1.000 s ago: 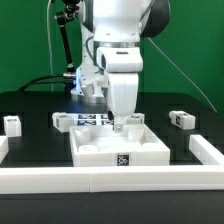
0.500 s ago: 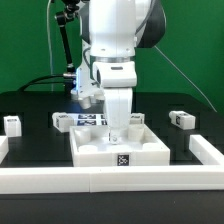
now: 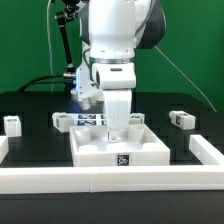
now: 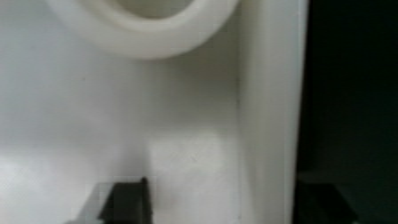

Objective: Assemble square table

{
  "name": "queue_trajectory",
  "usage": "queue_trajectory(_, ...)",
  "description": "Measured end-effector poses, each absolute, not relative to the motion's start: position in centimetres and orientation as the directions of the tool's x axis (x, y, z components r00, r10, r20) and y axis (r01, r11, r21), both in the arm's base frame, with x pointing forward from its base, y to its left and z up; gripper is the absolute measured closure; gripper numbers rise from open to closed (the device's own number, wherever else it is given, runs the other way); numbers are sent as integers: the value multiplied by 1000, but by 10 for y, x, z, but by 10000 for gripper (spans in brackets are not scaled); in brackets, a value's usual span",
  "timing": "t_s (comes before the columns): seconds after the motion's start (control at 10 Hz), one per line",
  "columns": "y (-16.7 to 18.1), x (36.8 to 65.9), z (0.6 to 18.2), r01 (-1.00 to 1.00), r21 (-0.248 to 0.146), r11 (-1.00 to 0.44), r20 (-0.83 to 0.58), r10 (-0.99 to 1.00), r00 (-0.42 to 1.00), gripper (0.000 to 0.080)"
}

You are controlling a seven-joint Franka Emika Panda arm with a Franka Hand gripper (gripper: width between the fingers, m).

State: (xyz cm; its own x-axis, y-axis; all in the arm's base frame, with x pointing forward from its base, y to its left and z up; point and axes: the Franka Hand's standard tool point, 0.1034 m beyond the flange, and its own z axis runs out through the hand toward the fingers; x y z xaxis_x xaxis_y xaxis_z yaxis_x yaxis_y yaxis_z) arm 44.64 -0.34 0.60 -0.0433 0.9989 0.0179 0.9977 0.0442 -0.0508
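Reaches straight down with the gripper (image 3: 118, 130) to the far wall of the tabletop (image 3: 100, 152), about at that wall's middle. Shows in the wrist view one dark finger (image 4: 125, 203) close beside a white upright wall, with a round raised ring (image 4: 143, 28) moulded into the floor beyond. Cannot tell from either view a spread stance from a clamp on that wall; looks set astride it at most. Finds the tabletop lying flat, open side up, at the middle of the black table (image 3: 30, 105), just behind the near border bar (image 3: 60, 181) and just in front of the marker board (image 3: 92, 119). Leaves the first leg (image 3: 12, 124) far out on the exterior view's left, a second leg (image 3: 62, 120) nearer the marker board, and a third leg (image 3: 181, 118) out to the right, all well apart from the gripper. Judging by looks: stiff moulded plastic, light for its bulk, smooth enough to slide under a push or slip in a weak pinch. Probably best taken by the thin raised wall, mid-length, the only part narrow enough for the jaws; likely to tip or swing if lifted from one side alone, so better dragged flat.
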Motion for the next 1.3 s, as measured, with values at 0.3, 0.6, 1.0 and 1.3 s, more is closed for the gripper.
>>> queue_trajectory(0.3, -3, 447, 6, 998, -48, 44, 18, 999, -43, 746)
queue_trajectory(0.6, -3, 447, 6, 998, -48, 44, 18, 999, -43, 746)
queue_trajectory(1.0, 5, 452, 8, 999, -44, 21, 20, 1000, -20, 745)
queue_trajectory(1.3, 33, 467, 7, 1000, -29, -11, 34, 999, 12, 745)
